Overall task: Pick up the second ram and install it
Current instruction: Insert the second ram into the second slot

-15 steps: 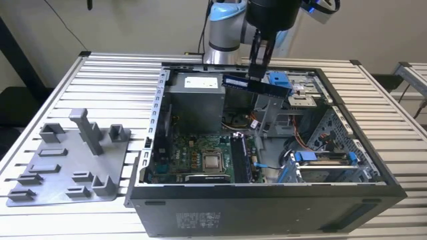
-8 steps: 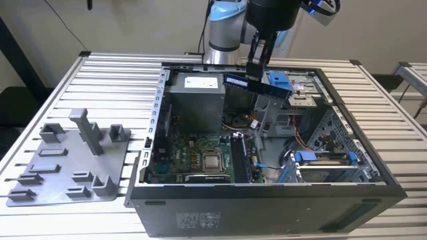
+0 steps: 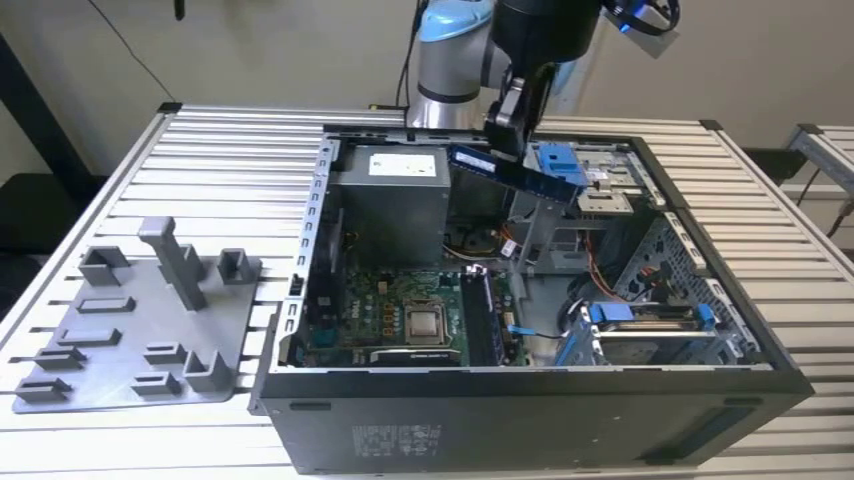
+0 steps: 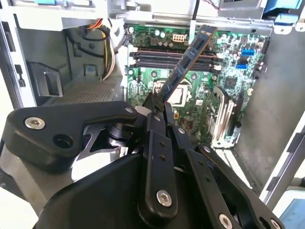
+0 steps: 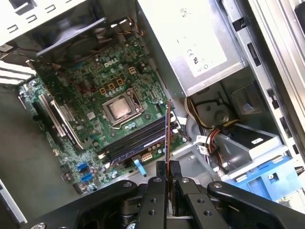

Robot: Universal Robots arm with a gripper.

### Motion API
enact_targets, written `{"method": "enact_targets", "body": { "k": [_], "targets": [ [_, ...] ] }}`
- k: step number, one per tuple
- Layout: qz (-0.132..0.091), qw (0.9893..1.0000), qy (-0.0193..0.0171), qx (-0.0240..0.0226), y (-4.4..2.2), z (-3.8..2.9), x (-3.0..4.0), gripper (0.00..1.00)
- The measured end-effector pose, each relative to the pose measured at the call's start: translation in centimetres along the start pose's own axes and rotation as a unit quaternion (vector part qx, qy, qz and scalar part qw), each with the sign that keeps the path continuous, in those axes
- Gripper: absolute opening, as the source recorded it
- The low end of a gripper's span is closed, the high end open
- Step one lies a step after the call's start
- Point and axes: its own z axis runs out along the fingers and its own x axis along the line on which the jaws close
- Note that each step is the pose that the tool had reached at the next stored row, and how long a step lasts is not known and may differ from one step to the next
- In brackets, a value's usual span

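My gripper [image 3: 506,133] hangs over the open computer case [image 3: 534,400], shut on the second ram [image 3: 518,172], a long dark stick held near its middle and tilted. In the second wrist view the second ram [image 4: 187,59] reaches out from the gripper [image 4: 155,103] over the green motherboard [image 4: 157,81], high above the memory slots [image 4: 157,54]. In the first wrist view I see the second ram [image 5: 167,131] edge-on, rising from the gripper [image 5: 167,166] near the slots [image 5: 136,140]. At least one stick appears seated in those slots.
A grey tray [image 3: 127,385] with holder blocks and posts lies on the slatted table at the exterior view's left. Inside the case are the power supply [image 3: 394,195], the processor socket [image 3: 427,324], cables [image 5: 214,133] and blue drive brackets [image 3: 641,315].
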Motion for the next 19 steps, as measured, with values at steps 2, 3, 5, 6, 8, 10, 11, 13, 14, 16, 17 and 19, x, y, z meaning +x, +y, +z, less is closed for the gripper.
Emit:
{"method": "enact_targets", "body": {
  "k": [2, 3, 5, 6, 8, 10, 11, 13, 14, 16, 17, 19],
  "targets": [
    [0.016, 0.9999, 0.0, 0.0005, 0.0, 0.01, 0.0, 0.14],
    [0.025, 0.9997, 0.0, 0.0007, 0.0, 0.01, 0.0, 0.14],
    [0.042, 0.9991, 0.0, 0.0012, 0.0, 0.01, 0.0, 0.14],
    [0.05, 0.9988, 0.0001, 0.0015, 0.0, 0.01, 0.0, 0.14],
    [0.066, 0.9978, 0.0001, 0.0019, 0.0, 0.02, 0.0, 0.14],
    [0.082, 0.9966, 0.0001, 0.0024, 0.0, 0.02, 0.0, 0.14],
    [0.09, 0.9959, 0.0001, 0.0026, 0.0, 0.02, 0.0, 0.14],
    [0.118, 0.993, 0.0001, 0.0034, 0.0, 0.03, 0.0, 0.14],
    [0.126, 0.9921, 0.0001, 0.0037, 0.0, 0.03, 0.0, 0.14],
    [0.142, 0.9899, 0.0002, 0.0041, 0.0, 0.03, 0.0, 0.14],
    [0.15, 0.9887, 0.0002, 0.0044, 0.0, 0.03, 0.0, 0.14],
    [0.166, 0.9861, 0.0002, 0.0049, 0.0, 0.04, 0.0, 0.14]
  ]
}}
